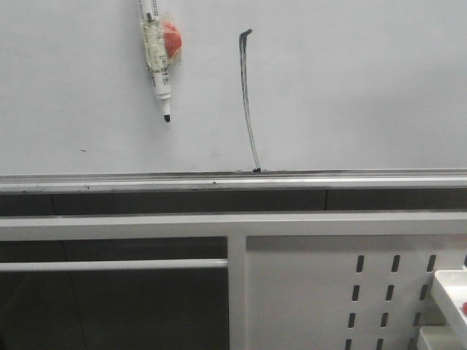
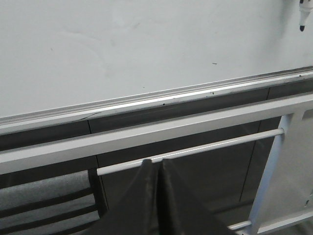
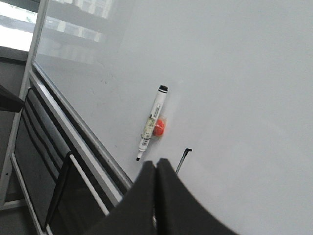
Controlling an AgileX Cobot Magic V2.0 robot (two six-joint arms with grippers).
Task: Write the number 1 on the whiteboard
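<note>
Front view showed the whiteboard [image 1: 350, 95] filling the far wall, its silver rail [image 1: 233, 179] running along the bottom edge. The number 1 [image 1: 246, 98] stood near the middle of the board, a thin black stroke with a small hook at the top, reaching down until it touched the rail. Left of it, well apart from the stroke, a marker [image 1: 157, 55] hung tip down against the board, fixed there beside a red magnet [image 1: 171, 40], with no fingers on it. Neither gripper appeared in this view. In the wrist views the left gripper [image 2: 160, 164] and the right gripper [image 3: 156, 164] each had their dark fingers pressed together on nothing. I judged the writing step finished and the marker already put back, so the task looked all but done. What remained, to my eye, was only for both arms to draw clear of the board without brushing the fresh ink or knocking the marker loose.
</note>
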